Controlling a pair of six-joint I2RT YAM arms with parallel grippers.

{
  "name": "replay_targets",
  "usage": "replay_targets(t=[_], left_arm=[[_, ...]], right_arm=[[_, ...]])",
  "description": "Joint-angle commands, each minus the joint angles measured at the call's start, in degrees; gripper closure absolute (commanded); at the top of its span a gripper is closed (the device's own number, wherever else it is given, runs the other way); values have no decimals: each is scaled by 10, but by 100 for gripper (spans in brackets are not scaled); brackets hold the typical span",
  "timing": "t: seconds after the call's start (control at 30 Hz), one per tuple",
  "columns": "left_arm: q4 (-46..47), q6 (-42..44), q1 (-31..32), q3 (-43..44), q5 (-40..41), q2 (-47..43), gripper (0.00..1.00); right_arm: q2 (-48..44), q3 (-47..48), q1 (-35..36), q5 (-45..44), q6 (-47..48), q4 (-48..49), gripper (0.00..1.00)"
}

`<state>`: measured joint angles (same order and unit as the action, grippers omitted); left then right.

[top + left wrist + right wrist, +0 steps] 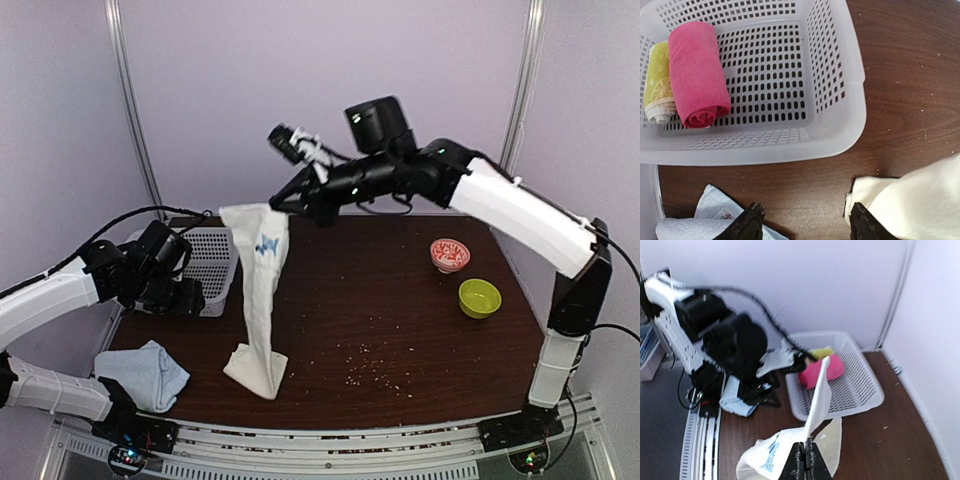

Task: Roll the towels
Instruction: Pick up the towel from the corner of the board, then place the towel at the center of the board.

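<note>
1. right gripper point(805, 447) clamps the cream towel point(262, 300) by its top; it hangs straight below, long axis vertical, foot on the table point(400, 330).
2. left gripper point(805, 222), jaws apart, empty, hovers nearest the blue towel point(150, 372) just beneath it.

- The right gripper point(277, 204), reaching in from the right to the upper middle of the frame, pinched the top edge of the cream-white towel point(262, 300).
- That towel hung down in a long narrow drape, a small blue print near its top, and its bottom end rested folded on the dark brown table point(400, 330) at lower centre.
- The pale blue towel point(150, 372) lay crumpled at the lower left, near the table's front edge.
- The left gripper point(188, 298) sat low at the left, just beside a white perforated basket point(212, 258).
- At the right stood a red-patterned bowl point(449, 254) and, nearer the front, a yellow-green bowl point(479, 297), apart from each other.
- Pale crumbs point(370, 365) speckled the table's lower centre.
</note>
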<state>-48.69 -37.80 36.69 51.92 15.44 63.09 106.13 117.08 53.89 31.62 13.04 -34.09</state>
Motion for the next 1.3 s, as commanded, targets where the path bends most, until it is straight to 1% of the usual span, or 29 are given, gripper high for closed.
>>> replay_targets(t=[0.0, 0.03, 0.1, 0.2, 0.3, 0.33, 0.37, 0.4, 0.43, 0.47, 0.5, 0.53, 0.57, 0.6, 0.67, 0.73, 0.77, 0.8, 0.83, 0.87, 0.97, 1.07, 1.17, 1.27], left_arm=[[82, 34, -4, 7, -9, 13, 40], [93, 41, -4, 6, -20, 22, 40], [116, 58, -3, 6, -54, 44, 41], [157, 77, 2, -2, -111, 60, 45], [196, 93, 10, -14, -149, 62, 51], [206, 101, 11, -17, -160, 64, 52], [213, 107, 12, -18, -170, 68, 54], [219, 114, 13, -16, -178, 75, 57], [221, 120, 13, -12, -183, 85, 58], [221, 125, 13, -6, -186, 96, 59], [221, 132, 13, 0, -189, 110, 62], [221, 139, 13, 9, -193, 125, 66], [221, 146, 14, 18, -196, 141, 72], [220, 151, 14, 27, -201, 157, 76], [212, 160, 14, 48, -206, 193, 83], [196, 160, 14, 76, -213, 233, 82], [189, 154, 14, 92, -220, 255, 78], [181, 140, 14, 106, -220, 275, 71], [174, 118, 14, 117, -215, 293, 66], [170, 99, 14, 126, -214, 307, 63], [171, 57, 13, 142, -217, 331, 59], [177, 32, 13, 149, -236, 355, 51], [177, 18, 13, 149, -242, 384, 50], [178, 15, 14, 150, -249, 401, 54]], right_arm=[[-53, 1, -38, 43, 1, -29, 100], [-56, -49, -45, 28, 7, -20, 100], [-68, -136, -75, 28, 5, 8, 100], [-107, -255, -154, 59, -5, 34, 100], [-159, -341, -224, 55, 17, 31, 100], [-174, -364, -240, 50, 38, 16, 100], [-190, -384, -248, 39, 78, -8, 100], [-203, -406, -250, 19, 149, -44, 100], [-212, -427, -250, -1, 197, -82, 96], [-218, -447, -250, -18, 242, -117, 87], [-221, -463, -250, -38, 268, -147, 79], [-223, -474, -252, -64, 276, -162, 72], [-225, -478, -257, -69, 275, -170, 66], [-225, -475, -264, -62, 267, -172, 61], [-222, -466, -276, -49, 224, -150, 54], [-207, -458, -280, -84, 149, -90, 48], [-191, -446, -282, -106, 116, -60, 47], [-168, -432, -283, -127, 89, -53, 47], [-143, -413, -287, -145, 65, -54, 47], [-114, -394, -293, -162, 45, -63, 48], [-43, -348, -317, -183, 12, -88, 51], [-7, -334, -335, -205, -1, -98, 48], [15, -329, -340, -229, -6, -113, 46], [33, -335, -347, -236, -11, -128, 45]])
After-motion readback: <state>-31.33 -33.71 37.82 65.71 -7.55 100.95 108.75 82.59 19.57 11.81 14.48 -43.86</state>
